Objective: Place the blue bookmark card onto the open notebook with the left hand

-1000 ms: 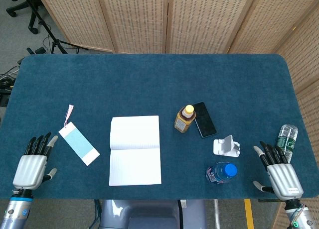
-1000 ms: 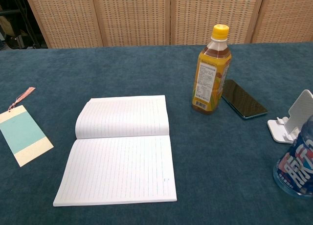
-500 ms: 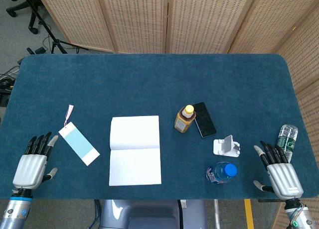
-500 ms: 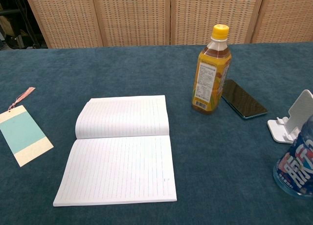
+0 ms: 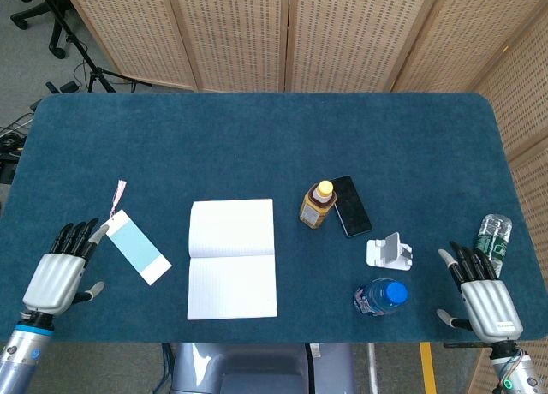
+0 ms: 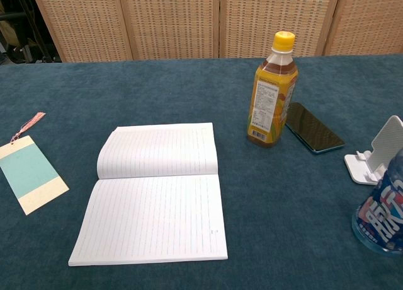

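Blue felt table [image 5: 257, 146] before wicker screens [image 5: 291, 34] holds open notebook [image 5: 232, 258].

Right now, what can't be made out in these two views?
- Both hands: outside the chest view.
- Left hand touching the bookmark card? Head view leaves this unclear.
- Blue-capped bottle: cut by the chest view's edge.
- Clear bottle: outside the chest view.

No legible text; labels on tea bottle [image 6: 271, 88] and water bottle [image 6: 381, 209] unreadable.
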Controlling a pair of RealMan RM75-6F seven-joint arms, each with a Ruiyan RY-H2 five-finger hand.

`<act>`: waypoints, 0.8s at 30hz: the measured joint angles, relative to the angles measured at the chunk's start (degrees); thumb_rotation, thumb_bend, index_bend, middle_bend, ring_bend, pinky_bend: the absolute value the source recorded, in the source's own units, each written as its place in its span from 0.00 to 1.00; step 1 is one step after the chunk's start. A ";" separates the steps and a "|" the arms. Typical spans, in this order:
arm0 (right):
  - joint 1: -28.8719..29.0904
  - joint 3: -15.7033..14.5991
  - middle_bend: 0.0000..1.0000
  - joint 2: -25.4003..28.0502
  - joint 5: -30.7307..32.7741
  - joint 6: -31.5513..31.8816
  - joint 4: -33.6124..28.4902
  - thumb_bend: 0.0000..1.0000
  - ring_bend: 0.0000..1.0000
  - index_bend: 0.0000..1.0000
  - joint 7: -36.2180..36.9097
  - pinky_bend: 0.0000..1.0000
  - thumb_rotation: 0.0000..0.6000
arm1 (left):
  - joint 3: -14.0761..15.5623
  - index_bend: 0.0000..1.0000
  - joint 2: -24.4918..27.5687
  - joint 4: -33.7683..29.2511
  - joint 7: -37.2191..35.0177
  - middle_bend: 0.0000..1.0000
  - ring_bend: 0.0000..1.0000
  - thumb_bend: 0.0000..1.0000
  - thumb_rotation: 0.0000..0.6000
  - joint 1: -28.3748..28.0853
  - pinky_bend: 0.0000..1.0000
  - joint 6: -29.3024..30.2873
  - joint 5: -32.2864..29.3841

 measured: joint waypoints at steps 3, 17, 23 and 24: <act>-0.02 0.00 0.00 0.01 0.01 0.02 -0.01 0.00 0.00 0.00 -0.01 0.00 1.00 | -0.17 0.00 1.38 0.03 -1.29 0.00 0.00 0.18 1.00 -1.18 0.00 -1.68 0.46; -1.39 0.85 0.00 -0.58 -3.38 7.04 1.74 0.00 0.00 0.00 3.21 0.00 1.00 | 0.57 0.00 4.85 1.18 -3.53 0.00 0.00 0.18 1.00 -4.09 0.00 -6.10 1.33; -3.40 0.97 0.00 -0.23 -6.22 12.30 2.59 0.00 0.00 0.00 5.84 0.00 1.00 | 0.98 0.00 4.40 2.55 -3.59 0.00 0.00 0.20 1.00 -4.91 0.00 -7.10 1.76; -3.59 0.99 0.00 -0.17 -6.44 12.57 2.71 0.00 0.00 0.00 6.06 0.00 1.00 | 1.07 0.00 4.49 2.73 -3.56 0.00 0.00 0.20 1.00 -5.22 0.00 -7.61 1.94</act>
